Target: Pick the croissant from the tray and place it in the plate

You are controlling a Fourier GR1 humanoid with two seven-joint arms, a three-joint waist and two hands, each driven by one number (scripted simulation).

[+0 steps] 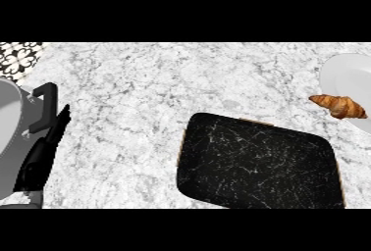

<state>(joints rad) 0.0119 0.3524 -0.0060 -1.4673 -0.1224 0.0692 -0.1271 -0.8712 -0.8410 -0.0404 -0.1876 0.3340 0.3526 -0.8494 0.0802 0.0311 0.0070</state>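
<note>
the black tray (259, 164) fills the lower centre and right of the frame on the marbled counter (145, 78). at the left edge the left hand (45, 132) rests with fingers straight and relaxed, holding nothing. further up at the right edge, the croissant (339, 106) lies on the rim of the white plate (348, 73).

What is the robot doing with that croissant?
Nothing is holding the croissant right now. It lies at the left rim of the white plate, at the right of the marble counter. The black tray in the middle has nothing on it. The robot's left hand shows at the left edge, fingers straight, touching nothing. Its right hand isn't in the picture.
</note>
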